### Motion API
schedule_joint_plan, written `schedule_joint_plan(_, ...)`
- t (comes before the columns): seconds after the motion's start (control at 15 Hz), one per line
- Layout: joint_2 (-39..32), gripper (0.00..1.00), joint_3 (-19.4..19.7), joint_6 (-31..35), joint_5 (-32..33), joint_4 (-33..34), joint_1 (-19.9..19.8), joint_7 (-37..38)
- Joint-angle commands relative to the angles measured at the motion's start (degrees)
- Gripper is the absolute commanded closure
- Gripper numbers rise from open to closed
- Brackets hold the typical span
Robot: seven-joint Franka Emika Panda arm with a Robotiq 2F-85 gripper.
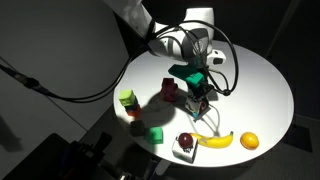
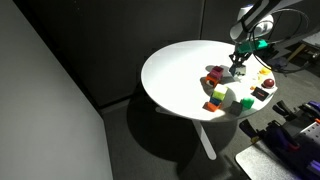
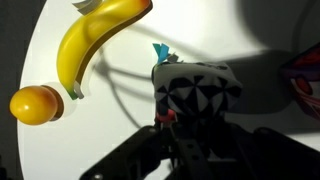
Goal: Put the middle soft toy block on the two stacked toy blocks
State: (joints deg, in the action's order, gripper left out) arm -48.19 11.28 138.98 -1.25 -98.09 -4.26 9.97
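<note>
The checkered black-and-white soft block (image 3: pixel 195 88) sits right at my gripper's (image 3: pixel 192 122) fingertips in the wrist view. The dark fingers close over its lower edge. In an exterior view the gripper (image 1: pixel 201 97) is low over the round white table (image 1: pixel 260 80) with the block in it. The magenta-pink cube stacked on a red cube (image 1: pixel 170 90) stands just beside the gripper, toward the table's middle. The gripper also shows in an exterior view (image 2: pixel 238 68).
A banana (image 1: pixel 212 140) (image 3: pixel 95 40) and an orange (image 1: pixel 249 141) (image 3: pixel 35 103) lie near the table's edge. A white block with a dark red round thing (image 1: pixel 185 146), a green cube (image 1: pixel 155 133) and a green-topped block (image 1: pixel 127 100) stand nearby.
</note>
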Motion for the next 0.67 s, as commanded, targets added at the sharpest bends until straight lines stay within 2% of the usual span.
schedule_joint_plan(0.0, 4.4, 0.93, 0.5, -3.3, 2.2, -0.8, 1.0, 0.8)
schedule_joint_plan(0.13, 6.4, 0.96, 0.4, -4.1, 3.3, -1.1, 1.3, 0.6)
schedule_joint_plan(0.2, 7.2, 0.94, 0.3, -4.4, 3.7, -1.1, 1.5, 0.5)
schedule_joint_plan(0.6, 12.1, 0.93, -1.4, -3.6, 6.2, -2.8, 2.1, -2.7)
